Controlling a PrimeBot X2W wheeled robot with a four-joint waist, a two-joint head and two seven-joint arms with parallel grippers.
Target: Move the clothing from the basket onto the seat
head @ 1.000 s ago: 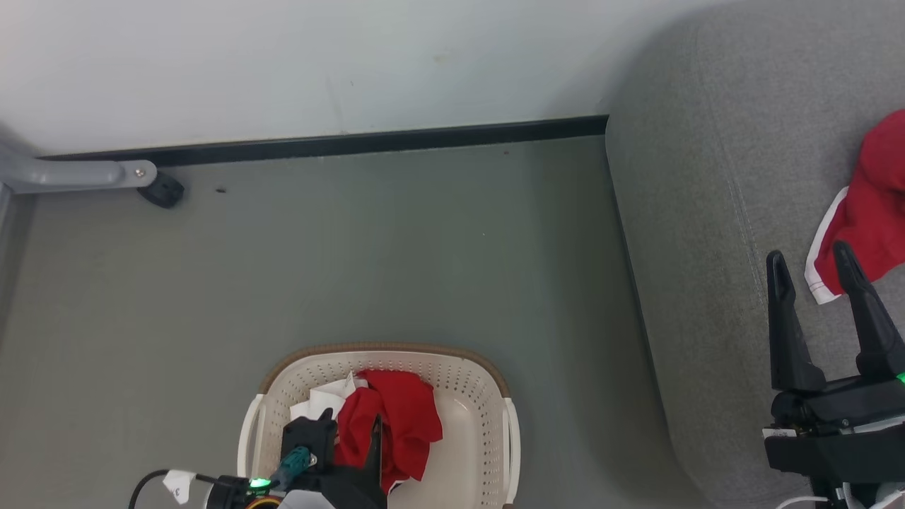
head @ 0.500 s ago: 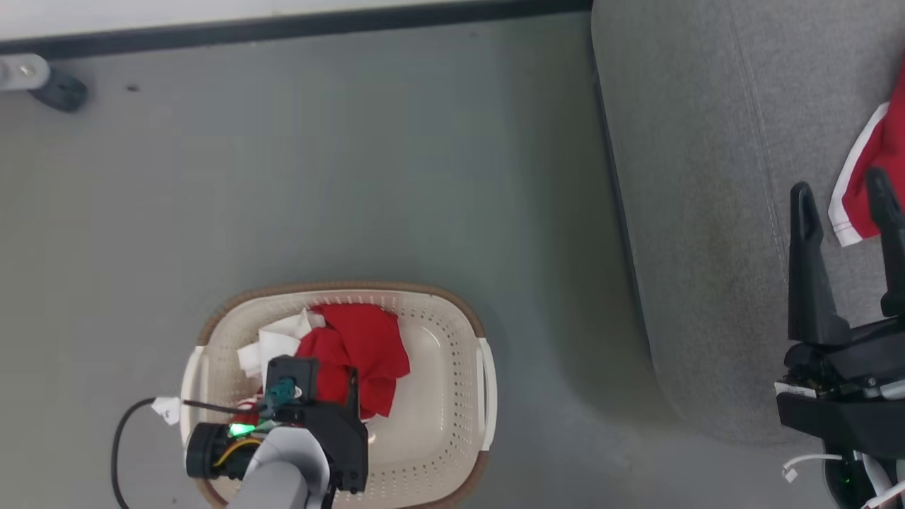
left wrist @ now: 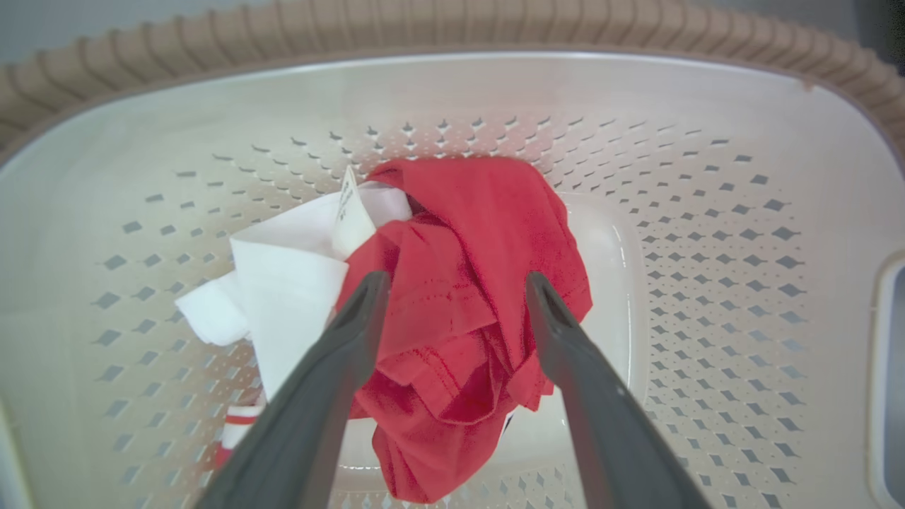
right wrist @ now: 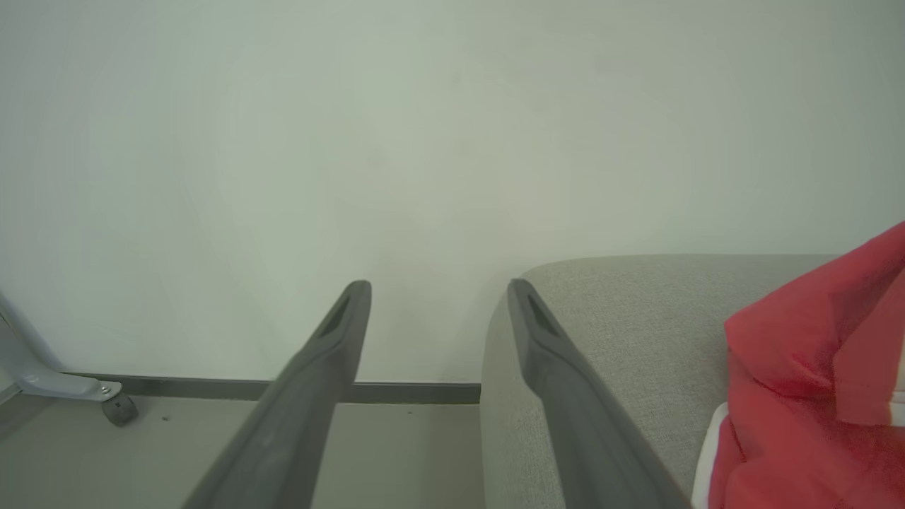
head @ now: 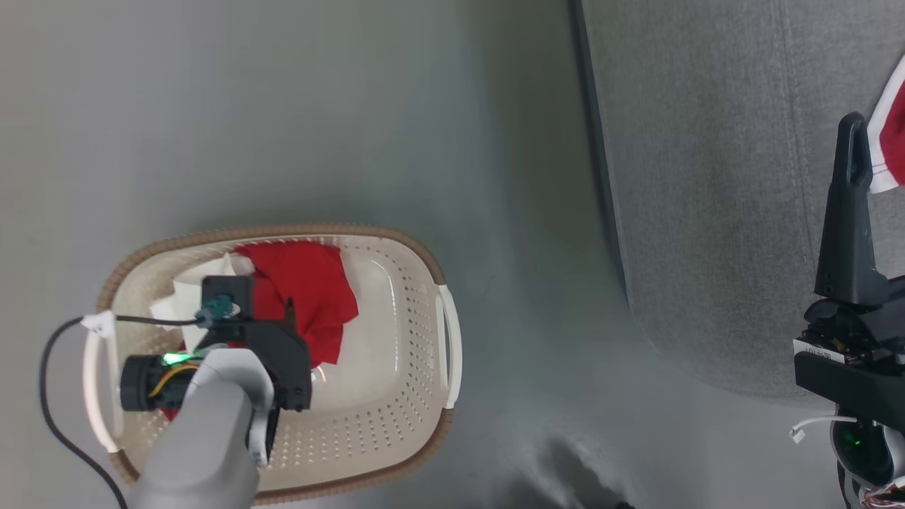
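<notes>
Evidently soft, light and limp: crumpled red fabric clothing (left wrist: pixel 466 297) heaped on the bottom of the oval cream perforated plastic basket (left wrist: pixel 707 212) with the brown woven-look rim, bunched against a white fabric fold (left wrist: pixel 283 283) with a small white label (left wrist: pixel 351 212) standing up from it. Likely to sag, trail and drag a neighbouring layer along when lifted; nothing fragile, little weight, no great slipperiness by the look of the weave. Best taken at the thick raised ridge of red folds in the middle of the heap, pinching several layers at once rather than a single loose edge. Framed by the left gripper (left wrist: pixel 456 283), its two long dark fingers spread wide to either side of the red heap, nothing clamped, contact with the cloth impossible to tell. Hard to say whether one garment or several; no lettering to be made out; a red-and-white striped trim (left wrist: pixel 240 417) half covered beneath one finger. Further out, right gripper (right wrist: pixel 438 286) likewise spread and empty, hanging over the large grey upholstered seat (right wrist: pixel 622 318), with another red garment (right wrist: pixel 799 367) with white trim lying on it, cut off at the frame edge
</notes>
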